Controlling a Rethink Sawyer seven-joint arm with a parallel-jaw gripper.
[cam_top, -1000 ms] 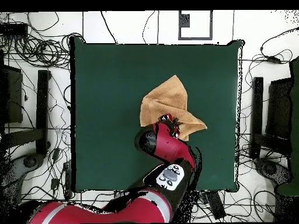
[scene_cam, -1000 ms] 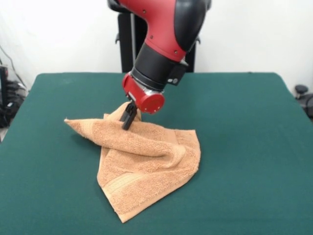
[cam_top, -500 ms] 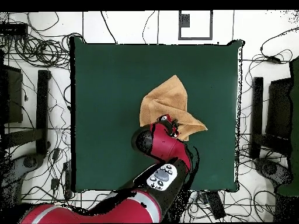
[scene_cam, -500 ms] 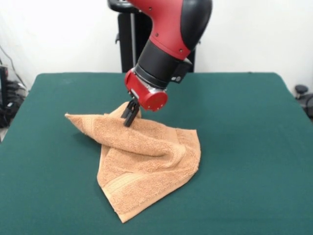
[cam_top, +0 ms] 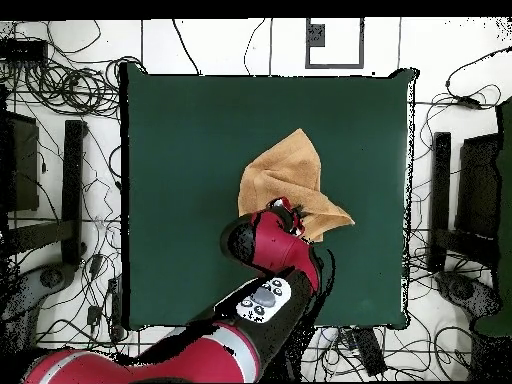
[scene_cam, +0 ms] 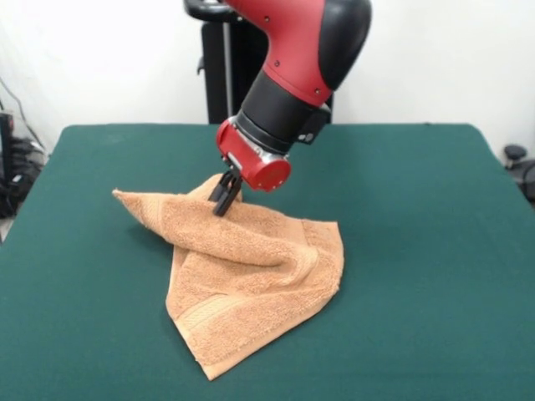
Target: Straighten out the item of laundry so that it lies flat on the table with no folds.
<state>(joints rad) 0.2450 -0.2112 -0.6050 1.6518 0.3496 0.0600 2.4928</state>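
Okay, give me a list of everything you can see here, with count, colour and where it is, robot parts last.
Towel: one, light orange-tan, crumpled and folded over itself near the table's middle, one corner pointing off to the side.
Table: one, dark green cover, under the towel.
Cables: many, dark, on the pale floor around the table in the overhead view.
Arm: one, red and black, reaching down over the towel.
Hand: one, black, shut on a raised fold at the towel's far edge.
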